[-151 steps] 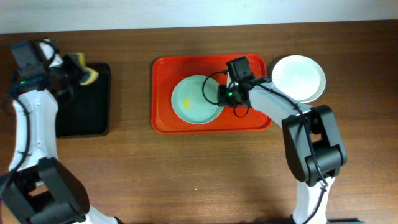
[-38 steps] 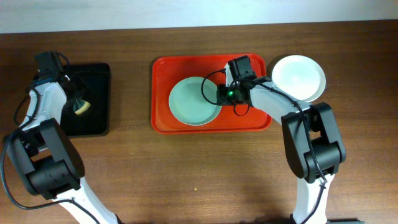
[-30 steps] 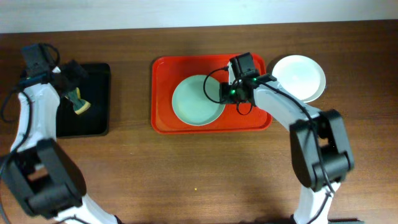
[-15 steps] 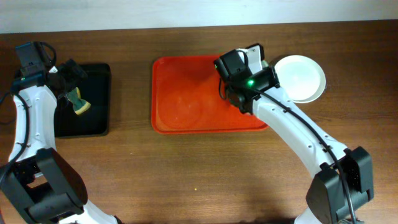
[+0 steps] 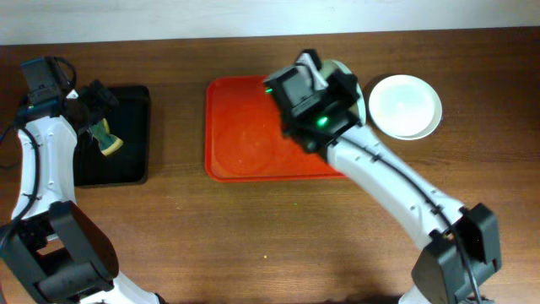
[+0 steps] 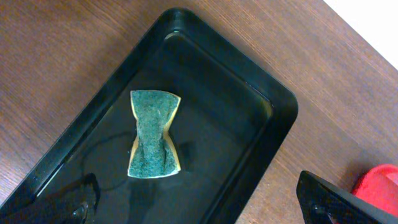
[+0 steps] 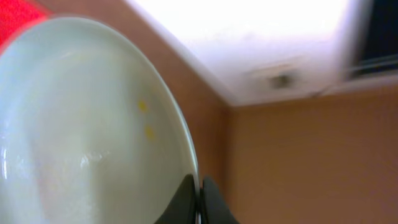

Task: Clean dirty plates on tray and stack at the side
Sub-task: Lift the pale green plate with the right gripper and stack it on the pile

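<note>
A: Where've we got the plate?

B: We see the pale mint-green round plate [image 7: 81, 124] up off the bench and tipped on edge, over the far-right corner of the large red-orange rectangular plastic tray [image 5: 228, 127]. The right gripper [image 7: 198, 198] has its fingers clamped on the rim, one each side. There are two tiny yellow specks on the plate's face.

A: And the tray?

B: It's flat on the brown wooden bench [image 5: 253, 245], approx. mid-width, nearer the far edge. The right arm crosses over its right end.

A: Other plates?

B: We've got a white round plate [image 5: 407, 105] on the bench just beside the tray's right end, twd. the far edge. We can't tell whether another lies under it.

A: Left side?

B: There's a small black rectangular plastic tray [image 6: 217, 112] near the far-left corner, w/ a green-and-yellow sponge [image 6: 153, 134] lying inside it, pinched at the waist. The left gripper [image 6: 202, 199] hangs above that tray, fingers wide apart, and we see them touching nothing.
</note>
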